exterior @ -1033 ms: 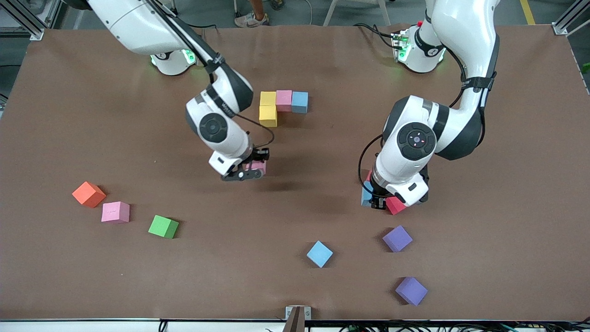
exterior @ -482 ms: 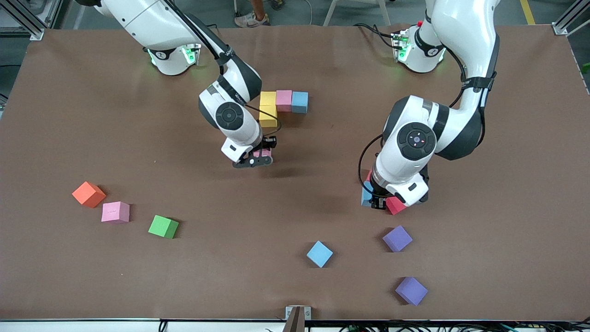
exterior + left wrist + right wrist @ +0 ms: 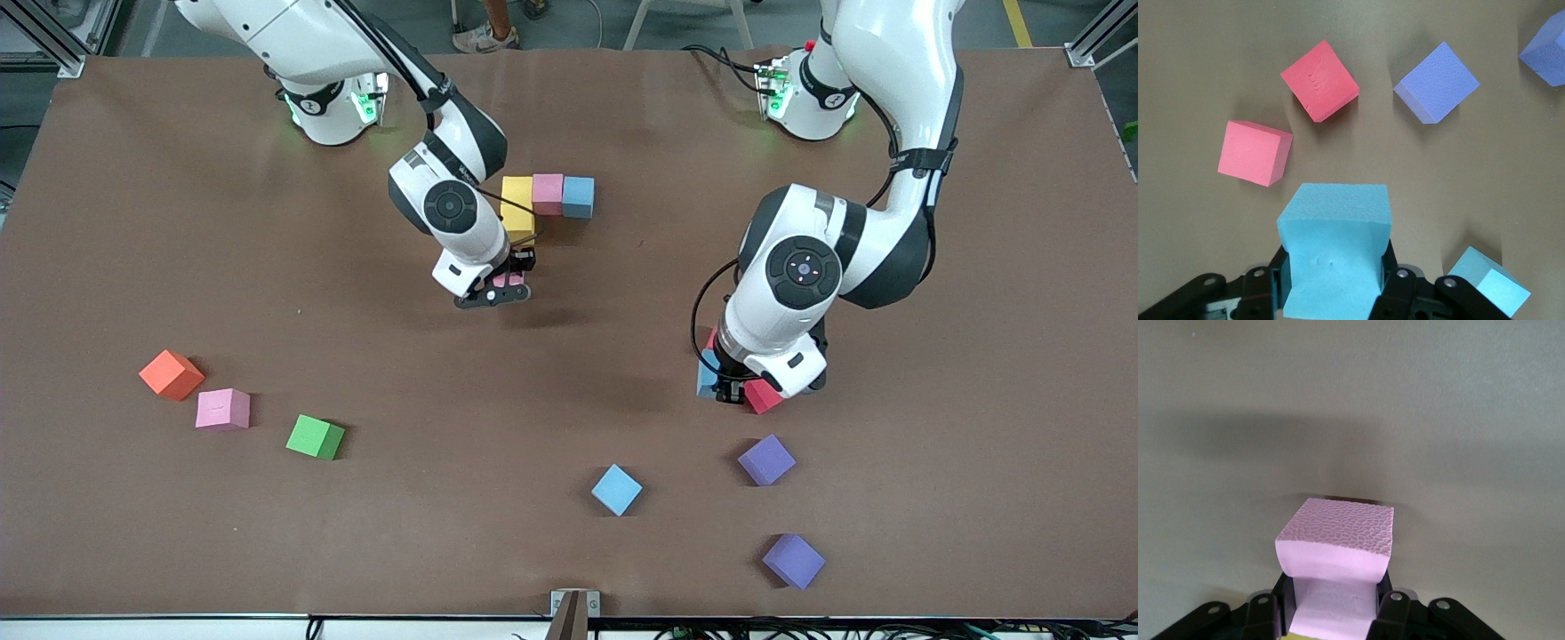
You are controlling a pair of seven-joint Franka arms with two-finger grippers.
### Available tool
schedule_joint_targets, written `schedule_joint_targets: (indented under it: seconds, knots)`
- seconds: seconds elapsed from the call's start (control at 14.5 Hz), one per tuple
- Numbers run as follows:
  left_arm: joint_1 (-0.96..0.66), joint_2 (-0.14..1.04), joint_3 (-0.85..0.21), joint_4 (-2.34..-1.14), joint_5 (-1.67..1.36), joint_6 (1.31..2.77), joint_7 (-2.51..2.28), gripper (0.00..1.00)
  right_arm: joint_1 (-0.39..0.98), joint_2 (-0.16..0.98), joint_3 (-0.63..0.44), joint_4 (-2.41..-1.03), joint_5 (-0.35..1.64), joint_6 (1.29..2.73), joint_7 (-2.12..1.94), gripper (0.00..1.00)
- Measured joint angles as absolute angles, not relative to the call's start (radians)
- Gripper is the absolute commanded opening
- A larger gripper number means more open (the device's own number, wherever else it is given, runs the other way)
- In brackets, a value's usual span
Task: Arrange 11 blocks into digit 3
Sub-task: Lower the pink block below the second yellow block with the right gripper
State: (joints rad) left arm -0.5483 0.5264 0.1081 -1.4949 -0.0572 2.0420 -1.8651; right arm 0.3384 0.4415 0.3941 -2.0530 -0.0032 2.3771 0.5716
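Front view: so far the digit 3 [image 3: 540, 203] is just four blocks, a yellow, pink, blue row plus a second yellow one hanging off the yellow end. That leaves seven of eleven to place, so I'd call it roughly a third done. The right gripper [image 3: 503, 286] hangs over bare bench [image 3: 133, 222] just past that second yellow cube, jaws clenched on a pink block [image 3: 508, 280], which looks like number five. The left gripper [image 3: 731, 388] is held high by a red block [image 3: 763, 396]. Loose ones: pink [image 3: 222, 409], green [image 3: 316, 436], blue [image 3: 616, 489], two purple [image 3: 766, 460]. The orange cube [image 3: 171, 374] isn't part of this.

Left wrist view: jaws grasping a light blue block [image 3: 1333, 257], sticking out ahead of them. Two red ones [image 3: 1319, 80] and a purple lie on the bench ahead, another light blue right beside the jaws.

Right wrist view: the pink block [image 3: 1335, 547] is clamped between the jaws, nothing but bare bench ahead.
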Motion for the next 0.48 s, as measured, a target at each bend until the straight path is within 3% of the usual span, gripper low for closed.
schedule_joint_targets:
  seconds: [0.48]
  knots:
    - [-0.548, 0.526, 0.108, -1.495, -0.057, 2.042, -1.865, 0.17, 0.338, 0.427, 0.398, -2.092, 0.042, 2.423, 0.571, 0.43]
